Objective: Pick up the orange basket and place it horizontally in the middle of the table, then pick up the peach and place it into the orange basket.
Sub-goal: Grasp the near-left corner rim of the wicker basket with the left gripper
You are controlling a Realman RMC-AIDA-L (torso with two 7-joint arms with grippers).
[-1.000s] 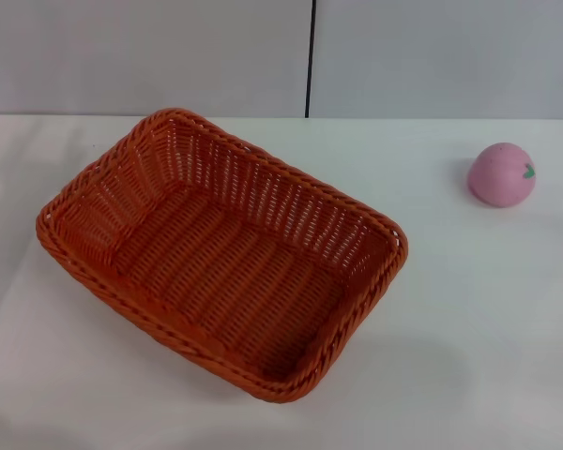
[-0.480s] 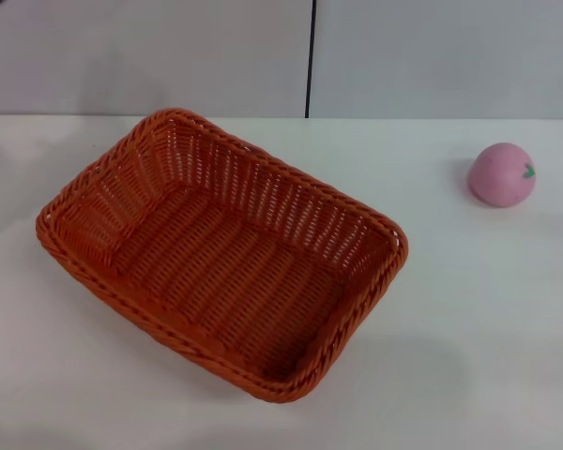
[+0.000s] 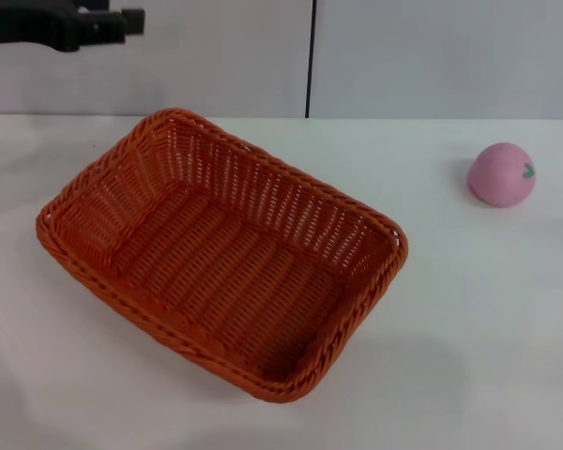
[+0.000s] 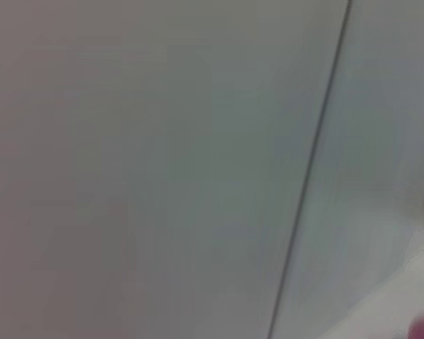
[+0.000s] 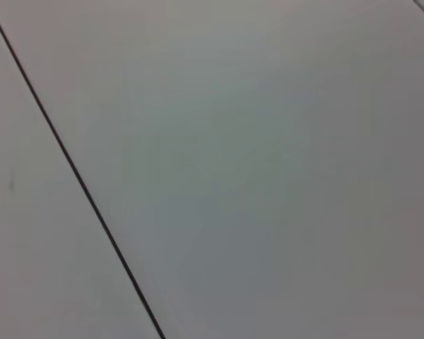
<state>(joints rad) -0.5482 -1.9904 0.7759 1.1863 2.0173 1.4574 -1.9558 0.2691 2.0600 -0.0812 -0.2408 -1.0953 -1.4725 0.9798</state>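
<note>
The orange basket [image 3: 220, 251] rests on the white table [image 3: 488, 319], left of centre and turned diagonally, with nothing inside it. At the far right of the table, well apart from the basket, sits the pink peach [image 3: 500, 174]. My left gripper [image 3: 122, 22] shows as a dark shape at the head view's top left, high above the table and beyond the basket's far left corner, holding nothing I can see. The right gripper is out of view. The right wrist view shows only the pale wall; the left also shows some table and a bit of the peach.
A grey-white wall panel with a dark vertical seam [image 3: 310, 56] runs behind the table's far edge. Bare tabletop lies between the basket and the peach and along the front right.
The left arm has come into the head view at the top left, where nothing showed before. Basket and peach have not moved.
</note>
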